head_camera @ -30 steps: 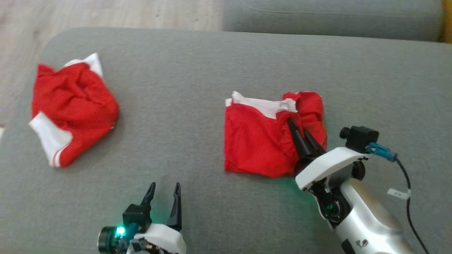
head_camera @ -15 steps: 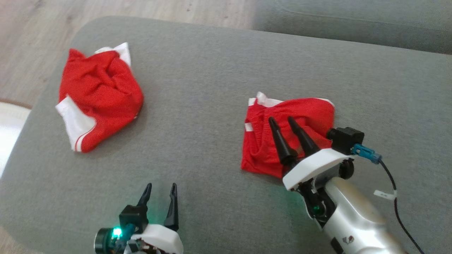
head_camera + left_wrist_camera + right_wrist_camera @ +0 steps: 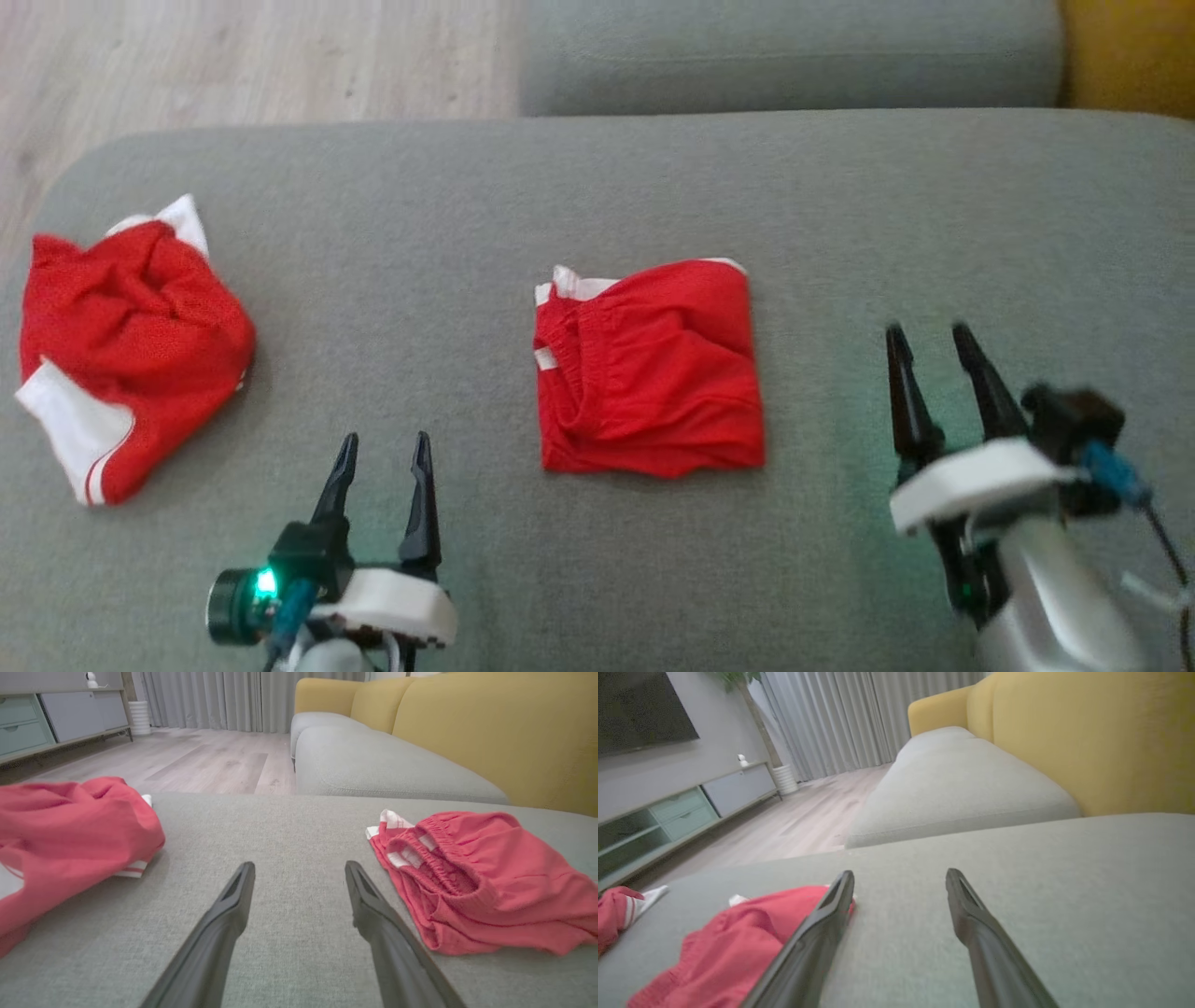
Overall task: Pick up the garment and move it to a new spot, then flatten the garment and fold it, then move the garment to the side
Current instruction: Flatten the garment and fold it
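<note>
**Fig.** Head view w/ both wrist views, items listed by size.

(a) Grey cushion: broad flat top w/ rounded corners. It carries both garments & lies under both grippers.

(b) Bkgd.: yellow backrest & second grey seat beyond the far edge. Wood floor at far left. Curtains & low cabinet behind.

(c) Crumpled red garment: bunched heap w/ white trim, near the cushion's left edge, well apart from (d).

(d) Folded red garment: approx. square, lying flat at mid-cushion. Elastic waistband runs along its left side; white trim peeks out at the far-left corner. Some wrinkles; near edge slightly uneven. It lies apart from both grippers.

(e) Right gripper: to the right of (d), clear of the cloth, fingers spread & empty. In its wrist view the garment lies left of the left finger, w/ bare cushion ahead.

(f) Left gripper: near-left of (d), over bare cushion betw. the two garments, fingers spread & empty.
</note>
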